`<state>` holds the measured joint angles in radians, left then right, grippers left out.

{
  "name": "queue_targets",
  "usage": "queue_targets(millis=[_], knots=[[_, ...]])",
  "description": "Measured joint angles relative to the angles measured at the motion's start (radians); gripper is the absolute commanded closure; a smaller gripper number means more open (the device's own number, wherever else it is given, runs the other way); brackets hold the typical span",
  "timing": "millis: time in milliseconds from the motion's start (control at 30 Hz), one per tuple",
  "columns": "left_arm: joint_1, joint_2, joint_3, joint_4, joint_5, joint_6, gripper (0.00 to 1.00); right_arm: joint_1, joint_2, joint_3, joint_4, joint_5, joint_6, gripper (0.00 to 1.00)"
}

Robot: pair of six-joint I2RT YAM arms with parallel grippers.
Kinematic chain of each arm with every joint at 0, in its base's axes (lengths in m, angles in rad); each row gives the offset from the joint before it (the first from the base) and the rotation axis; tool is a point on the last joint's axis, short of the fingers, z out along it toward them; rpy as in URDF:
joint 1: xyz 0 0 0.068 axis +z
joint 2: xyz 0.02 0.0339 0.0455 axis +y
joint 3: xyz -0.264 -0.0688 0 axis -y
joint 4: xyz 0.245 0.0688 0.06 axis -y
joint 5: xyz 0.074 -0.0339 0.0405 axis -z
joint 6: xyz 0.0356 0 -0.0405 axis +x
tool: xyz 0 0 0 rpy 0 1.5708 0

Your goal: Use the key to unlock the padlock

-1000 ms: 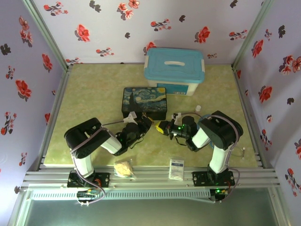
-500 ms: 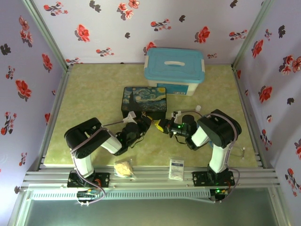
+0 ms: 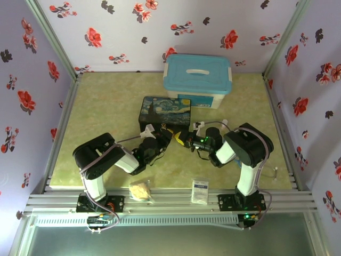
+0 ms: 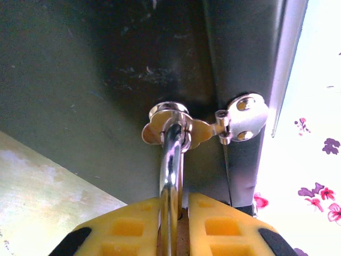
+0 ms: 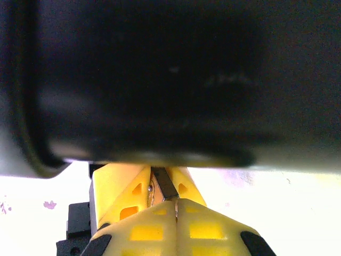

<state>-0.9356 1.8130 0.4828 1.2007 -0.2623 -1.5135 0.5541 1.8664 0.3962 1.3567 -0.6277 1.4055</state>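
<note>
In the left wrist view the padlock's silver shackle [image 4: 171, 160] runs up through the staple of the hasp [image 4: 242, 114] on the Starry-Night tin box [image 4: 80, 80]. My left gripper [image 4: 184, 205] is shut on the padlock, and only a brownish strip of its body shows between the yellow fingers [image 4: 128, 226]. In the right wrist view my right gripper [image 5: 176, 205] is shut on the thin dark key [image 5: 163, 185]. The key points at the left gripper's yellow fingers [image 5: 120, 186], under the box. Seen from above, both grippers [image 3: 169, 133] [image 3: 183, 140] meet at the box's front edge [image 3: 164, 109].
A white tub with a blue lid [image 3: 198, 74] stands behind the tin box. A small white cap [image 3: 224, 122] lies right of the right gripper. A yellowish bag [image 3: 140, 190] and a white packet [image 3: 200, 191] lie near the front rail.
Both grippers have moved a little farther from the arm bases. The tin box has slid slightly back.
</note>
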Motion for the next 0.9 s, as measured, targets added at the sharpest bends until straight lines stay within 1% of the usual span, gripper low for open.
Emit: queue_targets(millis=[100, 167, 300, 633, 733, 833, 900], knots=[[0.000, 0.001, 0.000, -0.006, 0.000, 0.000, 1.00, 0.011, 0.000, -0.008, 0.003, 0.027, 0.000, 0.92], [-0.001, 0.001, -0.001, -0.009, 0.001, 0.000, 1.00, 0.016, 0.000, -0.016, 0.009, 0.040, 0.000, 0.81], [-0.002, 0.001, -0.006, -0.004, 0.012, 0.000, 1.00, 0.021, -0.002, -0.030, 0.008, 0.053, -0.010, 0.76], [-0.005, 0.001, -0.035, 0.003, 0.054, 0.001, 1.00, 0.022, -0.034, -0.083, 0.008, 0.071, -0.011, 0.76], [-0.005, 0.001, -0.035, 0.004, 0.056, 0.001, 1.00, 0.022, -0.034, -0.084, 0.008, 0.066, -0.010, 0.81], [-0.005, 0.001, -0.035, 0.004, 0.056, 0.001, 1.00, 0.025, -0.034, -0.085, 0.008, 0.062, -0.011, 0.82], [-0.005, 0.001, -0.035, 0.004, 0.056, 0.001, 1.00, 0.030, -0.034, -0.091, 0.008, 0.059, -0.011, 0.84]])
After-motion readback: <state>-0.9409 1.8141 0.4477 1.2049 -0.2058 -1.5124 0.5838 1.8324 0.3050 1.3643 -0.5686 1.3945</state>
